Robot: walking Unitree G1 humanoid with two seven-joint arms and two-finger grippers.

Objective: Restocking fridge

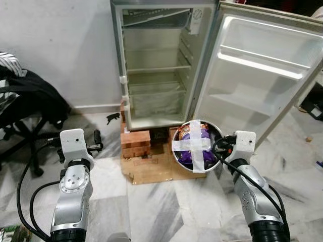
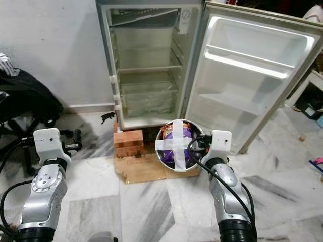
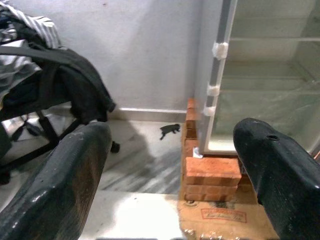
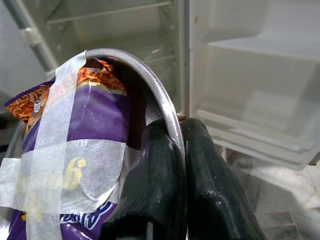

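Right end effector (image 4: 177, 170): pinching the rim of a steel bowl (image 1: 177, 151), one finger inside the wall and one outside, jaws closed on the metal. Bowl being carried low, just in front of the fridge (image 1: 156, 65), tilted with its mouth toward the camera. Holding a purple snack packet (image 4: 95, 125), strapped in with crossed white tape (image 1: 194, 146).

Left end effector (image 3: 165, 175): gaping wide, carrying nothing, hovering out to the left near the office chair (image 1: 25, 111).

Fridge standing on bricks (image 1: 136, 143) and cardboard (image 1: 156, 169), door (image 1: 257, 70) swung fully open to the right, shelves looking bare.

Key relation: fridge cavity lying ahead and slightly left of the bowl, above its present height; right arm clearly nearer. Next move likely calling for lifting and reaching forward-left, keeping clear of the door edge.
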